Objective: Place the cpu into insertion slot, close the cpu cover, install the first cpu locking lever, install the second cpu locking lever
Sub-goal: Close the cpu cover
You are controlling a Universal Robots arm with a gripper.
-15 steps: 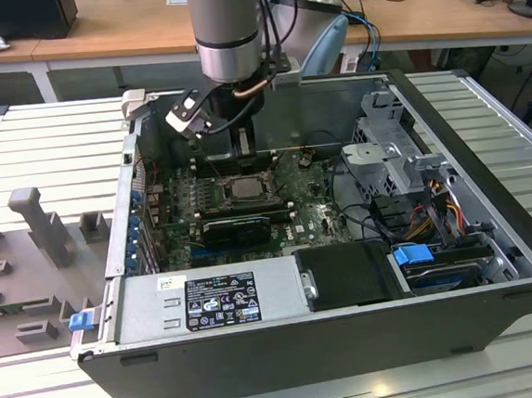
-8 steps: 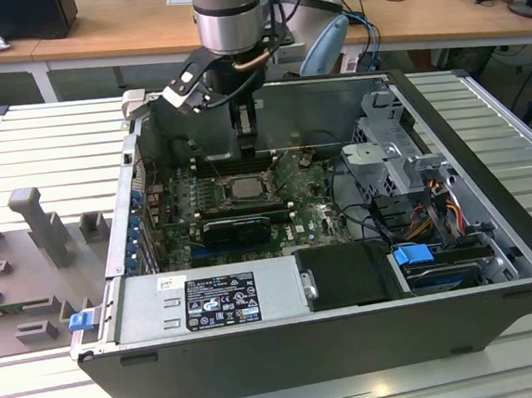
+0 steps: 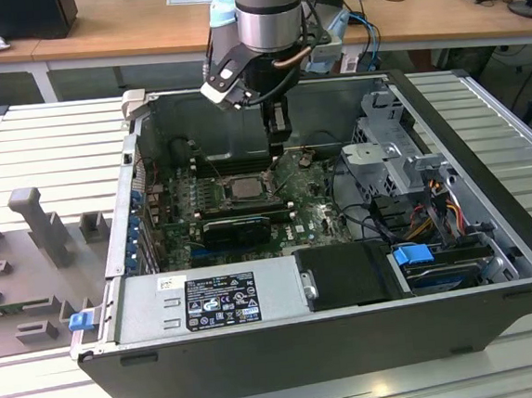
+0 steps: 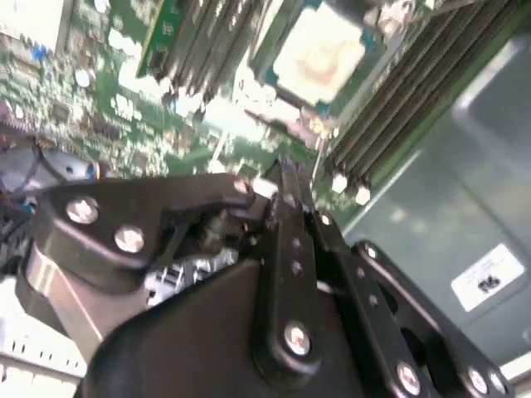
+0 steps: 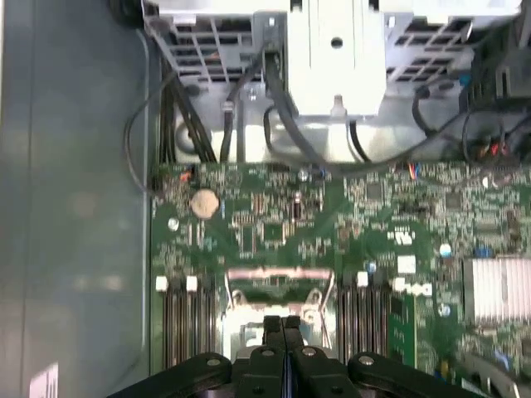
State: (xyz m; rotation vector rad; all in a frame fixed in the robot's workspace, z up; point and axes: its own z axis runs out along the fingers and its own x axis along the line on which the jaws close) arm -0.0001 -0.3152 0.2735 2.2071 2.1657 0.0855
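Hand (image 5: pixel 282 323) closed, empty, over the seated cpu (image 4: pixel 319 54).
I judge the cpu light, rigid and fragile underneath; grip only its edges, never press its face.

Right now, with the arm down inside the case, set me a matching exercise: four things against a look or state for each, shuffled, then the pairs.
Things:
1. cpu
2. end effector
3. power supply
4. coin battery

Look or state:
A. silver box with a black label
B. pale square face
C. small round disc
D. shut, over the motherboard

Pairs: 1-B, 2-D, 3-A, 4-C.
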